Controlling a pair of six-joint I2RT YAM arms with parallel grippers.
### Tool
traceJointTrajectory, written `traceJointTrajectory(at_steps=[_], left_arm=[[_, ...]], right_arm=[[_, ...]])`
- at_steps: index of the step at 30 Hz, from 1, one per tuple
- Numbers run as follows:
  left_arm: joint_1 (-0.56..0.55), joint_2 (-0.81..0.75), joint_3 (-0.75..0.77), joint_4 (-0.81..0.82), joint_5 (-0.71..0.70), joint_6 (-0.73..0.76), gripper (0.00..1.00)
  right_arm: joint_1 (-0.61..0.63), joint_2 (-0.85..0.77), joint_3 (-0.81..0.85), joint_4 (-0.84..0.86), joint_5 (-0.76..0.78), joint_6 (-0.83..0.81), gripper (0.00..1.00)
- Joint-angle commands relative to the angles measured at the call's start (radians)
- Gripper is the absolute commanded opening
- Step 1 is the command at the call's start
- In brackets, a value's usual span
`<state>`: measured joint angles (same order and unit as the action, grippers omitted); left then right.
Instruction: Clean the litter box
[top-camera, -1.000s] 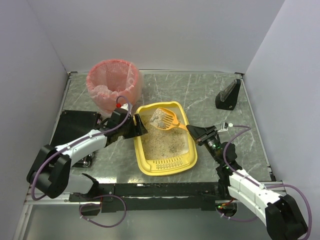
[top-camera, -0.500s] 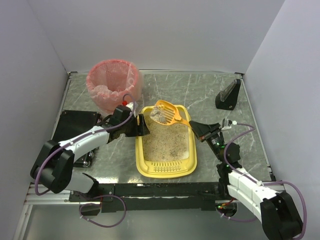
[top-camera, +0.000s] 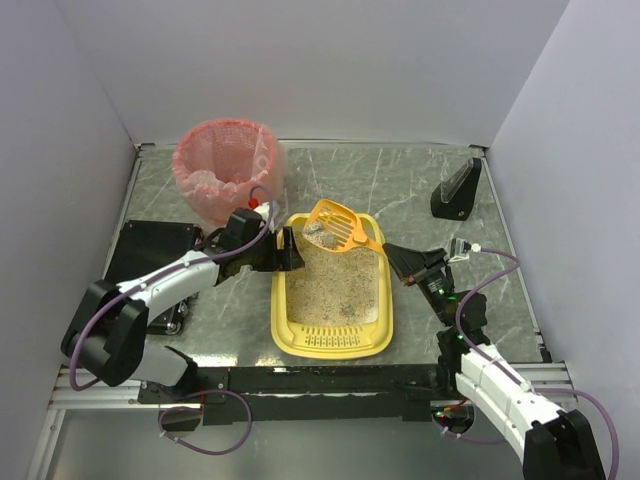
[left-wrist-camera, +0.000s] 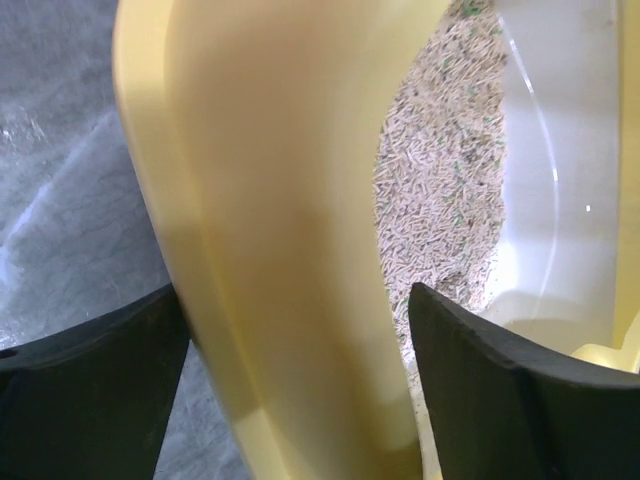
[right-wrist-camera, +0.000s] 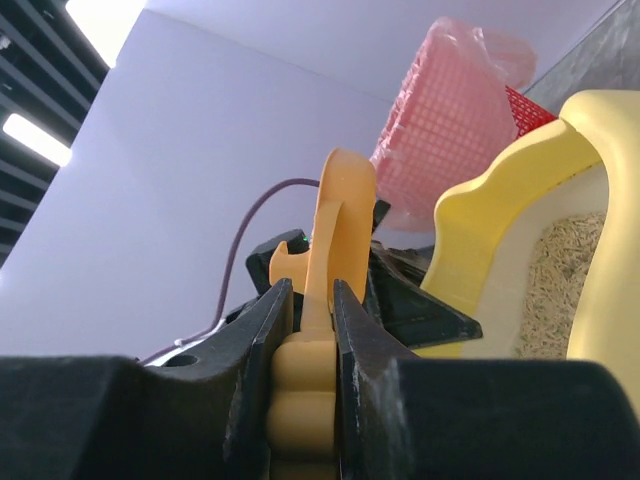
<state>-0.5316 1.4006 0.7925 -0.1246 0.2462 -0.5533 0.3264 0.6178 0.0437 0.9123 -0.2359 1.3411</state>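
The one litter box (top-camera: 330, 344) lay at the middle of the table (top-camera: 400, 180), towards the near edge, its slotted lip nearest. The left arm reached in low from the left, the left gripper (top-camera: 286, 250) at the box's far left corner. Its jaws stood wide astride the yellow wall (left-wrist-camera: 270, 200); whether they pressed it could not be told. The right arm rose from the near right, and the right gripper (right-wrist-camera: 312, 300) was clamped on the handle of the single orange scoop (top-camera: 340, 228). The scoop hung over the box's far end with litter in it. One pink basket (top-camera: 226, 170) stood far left and one black stand (top-camera: 456, 190) far right.
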Motion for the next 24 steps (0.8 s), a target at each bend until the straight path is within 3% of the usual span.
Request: traceJointTrajectory(at_steps=[1, 6, 10, 13, 17, 21, 24], left_arm=[[-0.005, -0.069, 0.060, 0.086, -0.002, 0.018, 0.94], [-0.005, -0.101, 0.056, 0.079, -0.039, -0.010, 0.98], [-0.005, -0.127, 0.044, 0.072, -0.058, -0.059, 0.99], [-0.005, -0.164, 0.013, 0.091, -0.064, -0.089, 0.99], [-0.005, -0.221, -0.010, 0.083, -0.070, -0.108, 0.99], [-0.005, -0.268, -0.032, 0.079, -0.081, -0.115, 0.99], [-0.005, -0.287, -0.036, 0.072, -0.088, -0.120, 0.99]], right_arm=[[-0.009, -0.029, -0.148, 0.037, 0.027, 0.000, 0.00], [-0.018, 0.054, -0.137, 0.172, -0.031, 0.047, 0.00], [-0.066, 0.043, -0.173, 0.090, -0.079, 0.162, 0.00], [-0.067, 0.082, -0.127, 0.146, -0.074, 0.174, 0.00], [-0.151, 0.126, -0.152, 0.184, -0.216, 0.308, 0.00], [-0.182, 0.149, -0.144, 0.140, -0.287, 0.248, 0.00], [-0.216, 0.213, -0.145, 0.351, -0.342, 0.300, 0.00]])
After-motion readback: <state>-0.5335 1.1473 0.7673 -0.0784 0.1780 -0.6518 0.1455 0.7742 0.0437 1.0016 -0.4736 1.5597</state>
